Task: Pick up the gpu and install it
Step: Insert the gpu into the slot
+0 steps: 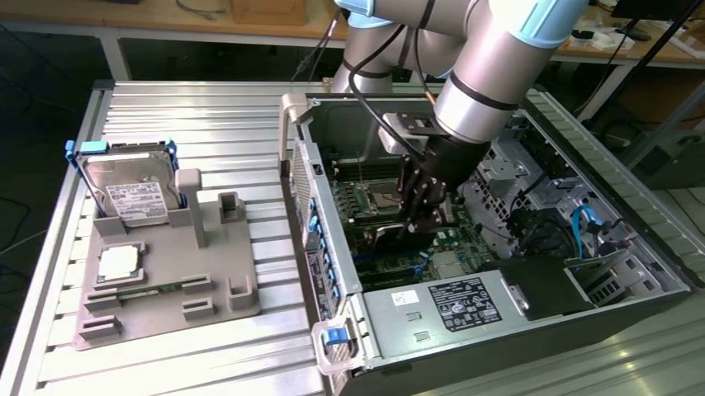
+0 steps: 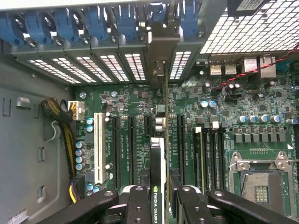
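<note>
The gpu (image 2: 158, 154) is a thin black card seen edge-on, with a white NVIDIA label on its top edge. My gripper (image 2: 161, 196) is shut on it, one black finger (image 2: 138, 200) on each side. The card stands upright over a black expansion slot on the green motherboard (image 2: 224, 116). Its grey metal bracket (image 2: 161, 46) reaches up to the slotted rear panel of the case. In the exterior view my gripper (image 1: 428, 216) is deep inside the open computer case (image 1: 330, 272), low over the board.
A white slot (image 2: 98, 144) and several black slots lie beside the card, with the open CPU socket (image 2: 259, 184) nearby. On the exterior view's left, a grey fixture (image 1: 165, 289) holds a silver hard drive (image 1: 132, 194) and a small square chip (image 1: 119, 262). Cables and drive bays crowd the case.
</note>
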Robot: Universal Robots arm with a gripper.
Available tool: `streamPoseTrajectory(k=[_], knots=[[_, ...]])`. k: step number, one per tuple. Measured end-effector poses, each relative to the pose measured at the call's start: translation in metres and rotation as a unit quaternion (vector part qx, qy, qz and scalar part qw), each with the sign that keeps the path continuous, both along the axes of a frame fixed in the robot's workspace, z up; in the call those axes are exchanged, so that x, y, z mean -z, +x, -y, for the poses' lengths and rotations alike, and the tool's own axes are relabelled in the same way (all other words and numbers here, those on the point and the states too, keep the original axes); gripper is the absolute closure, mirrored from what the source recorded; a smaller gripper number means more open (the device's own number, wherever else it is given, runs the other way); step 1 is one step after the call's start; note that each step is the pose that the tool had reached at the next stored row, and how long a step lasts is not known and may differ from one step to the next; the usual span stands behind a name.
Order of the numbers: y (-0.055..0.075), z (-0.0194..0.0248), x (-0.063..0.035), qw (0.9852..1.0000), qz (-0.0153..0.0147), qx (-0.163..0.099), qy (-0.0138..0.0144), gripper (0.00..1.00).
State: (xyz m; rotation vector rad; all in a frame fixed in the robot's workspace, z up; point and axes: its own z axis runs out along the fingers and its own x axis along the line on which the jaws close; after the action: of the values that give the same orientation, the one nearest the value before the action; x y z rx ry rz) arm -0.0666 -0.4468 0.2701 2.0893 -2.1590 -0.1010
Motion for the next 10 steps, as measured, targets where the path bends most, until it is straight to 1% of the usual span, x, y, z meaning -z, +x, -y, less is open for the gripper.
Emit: streamPoseTrajectory(k=[1,2,10], knots=[[0.0000,-0.0001,0.0001,1.0000,0.0000,0.000,0.0035,0.73],[-0.0001,-0.0001,0.0000,1.0000,0.0000,0.000,0.0046,0.73],[-0.0002,-0.0001,0.0001,1.0000,0.0001,0.000,0.0048,0.73]])
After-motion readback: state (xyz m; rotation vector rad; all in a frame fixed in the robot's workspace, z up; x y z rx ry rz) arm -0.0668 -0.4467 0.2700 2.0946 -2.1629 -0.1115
